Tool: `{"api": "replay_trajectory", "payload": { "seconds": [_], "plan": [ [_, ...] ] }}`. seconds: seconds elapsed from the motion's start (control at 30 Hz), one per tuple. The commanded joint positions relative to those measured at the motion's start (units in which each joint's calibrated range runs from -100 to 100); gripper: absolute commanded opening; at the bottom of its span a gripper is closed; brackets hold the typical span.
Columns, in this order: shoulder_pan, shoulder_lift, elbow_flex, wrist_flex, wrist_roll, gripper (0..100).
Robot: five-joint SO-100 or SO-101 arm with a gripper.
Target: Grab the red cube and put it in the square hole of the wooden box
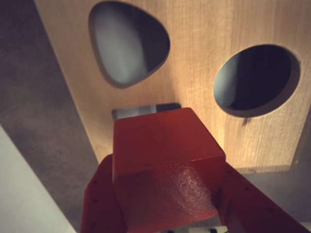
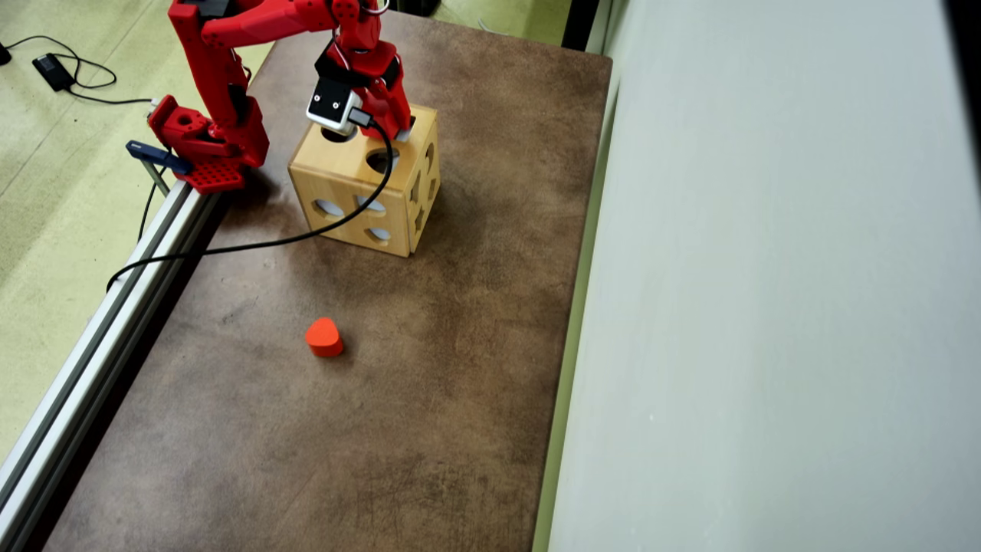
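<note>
In the wrist view the red cube [image 1: 160, 141] fills the lower middle, clamped between the two red fingers of my gripper [image 1: 167, 191], which is shut on it. It hangs just above the top face of the wooden box [image 1: 194, 63]. A sliver of the square hole [image 1: 146, 108] shows right behind the cube's far edge. In the overhead view my gripper [image 2: 400, 130] sits over the far right part of the wooden box [image 2: 349, 195]; the cube is hidden there under the arm.
The box top also has a rounded-triangle hole [image 1: 129, 41] and a round hole [image 1: 255, 77]. An orange-red heart-like block [image 2: 323, 337] lies on the brown table [image 2: 429, 399]. A metal rail [image 2: 100, 330] borders the left side, a pale wall [image 2: 766, 307] the right.
</note>
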Motion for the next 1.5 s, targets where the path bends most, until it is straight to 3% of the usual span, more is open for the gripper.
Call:
{"api": "replay_trajectory", "payload": {
  "seconds": [0.0, 1.27, 1.47],
  "plan": [
    [-0.65, -0.21, -4.85, -0.39, -0.54, 3],
    [-0.57, -0.13, -4.04, -0.55, -0.73, 3],
    [-0.57, -0.04, -3.95, 0.1, 1.66, 3]
  ]
}}
